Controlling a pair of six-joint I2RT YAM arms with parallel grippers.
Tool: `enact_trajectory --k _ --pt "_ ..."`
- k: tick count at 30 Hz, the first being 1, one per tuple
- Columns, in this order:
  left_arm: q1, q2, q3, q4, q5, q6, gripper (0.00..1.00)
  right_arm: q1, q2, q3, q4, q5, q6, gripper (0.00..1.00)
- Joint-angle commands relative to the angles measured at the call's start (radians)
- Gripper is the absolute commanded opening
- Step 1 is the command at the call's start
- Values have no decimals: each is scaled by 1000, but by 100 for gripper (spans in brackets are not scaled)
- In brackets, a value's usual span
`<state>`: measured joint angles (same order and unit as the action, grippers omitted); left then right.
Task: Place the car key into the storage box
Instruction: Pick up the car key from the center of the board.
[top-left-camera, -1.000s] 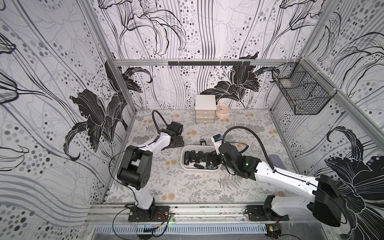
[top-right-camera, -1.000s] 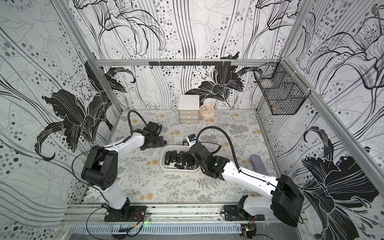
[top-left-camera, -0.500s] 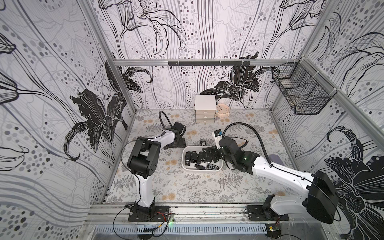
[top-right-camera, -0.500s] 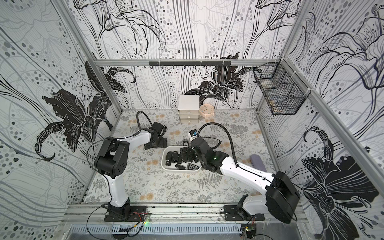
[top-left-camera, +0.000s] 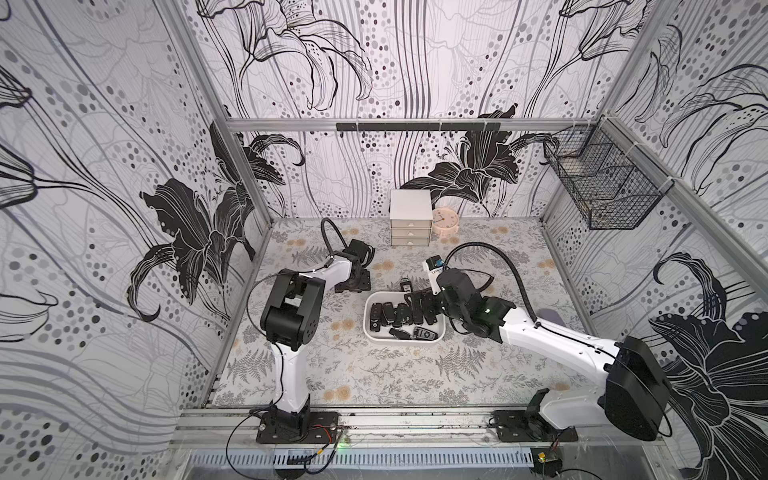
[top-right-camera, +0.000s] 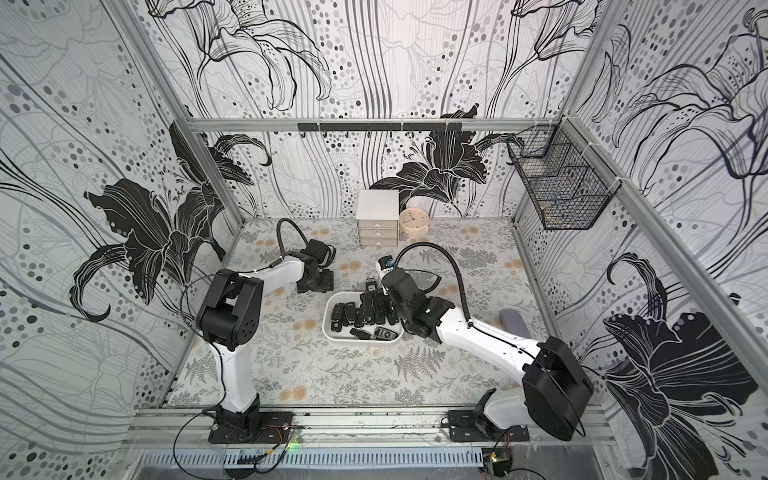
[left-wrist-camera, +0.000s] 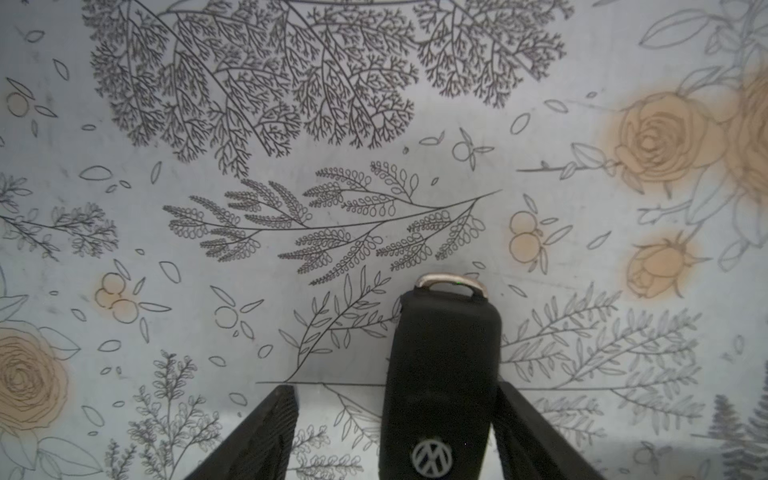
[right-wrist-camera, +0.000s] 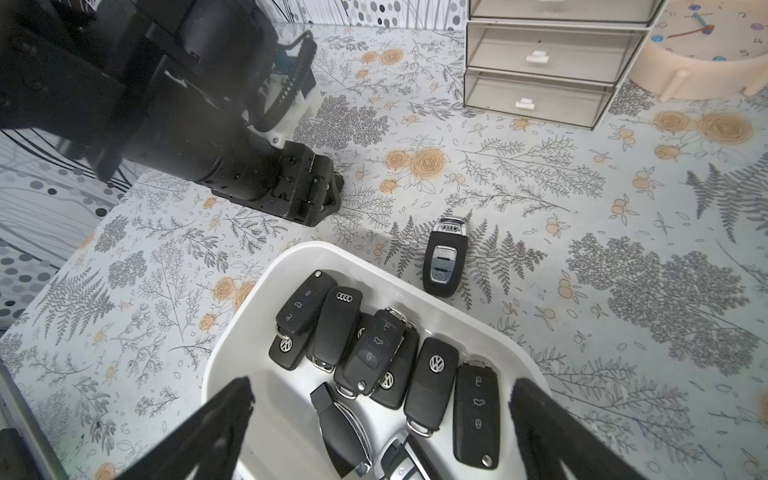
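Straddling the car key (left-wrist-camera: 442, 365), left tool (left-wrist-camera: 395, 386) stands part-open, not clamped; right tool (right-wrist-camera: 382, 383) gapes empty.

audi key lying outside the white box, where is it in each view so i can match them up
In a top view: Audi key lies just behind the far rim of the storage box.
In a top view: Audi key in the same spot behind the storage box.
Left wrist: not in it.
Right wrist: Audi key just beyond the box rim.
Shared landmark: the storage box.
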<state>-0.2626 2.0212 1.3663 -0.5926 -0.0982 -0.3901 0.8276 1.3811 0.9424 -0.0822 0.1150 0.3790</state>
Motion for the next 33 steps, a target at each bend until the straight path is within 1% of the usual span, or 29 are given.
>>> enact_trajectory --k 1,4,7,9,11,12,17,20,25,30,33 --pt "5 31 35 9 27 0 69 -7 11 32 12 -21 -11 100" --pt "5 40 49 13 31 -1 65 -7 12 32 14 -28 -11 100" --pt "6 50 63 15 42 -7 56 -8 10 31 15 -42 -14 100" --pt "6 54 65 18 51 -13 48 -8 6 28 23 -55 -21 100" --pt "6 51 60 22 58 -18 36 -8 4 25 27 -57 -21 100" --pt "6 46 57 20 60 -23 34 -10 4 25 28 -55 -20 100" --pt "5 -5 38 10 59 -54 32 -10 0 25 28 -56 -19 100" --pt "3 -51 30 -20 48 -77 28 -10 -6 21 29 -60 -15 100" --pt "-16 -155 -1 -45 37 -127 29 -10 -33 -2 32 -59 -5 100" --pt "-82 -237 -9 -96 -5 -186 30 -10 -99 -59 38 -51 14 100" --pt "-138 -269 -11 -122 -31 -238 30 -10 -151 -104 35 -43 26 100"
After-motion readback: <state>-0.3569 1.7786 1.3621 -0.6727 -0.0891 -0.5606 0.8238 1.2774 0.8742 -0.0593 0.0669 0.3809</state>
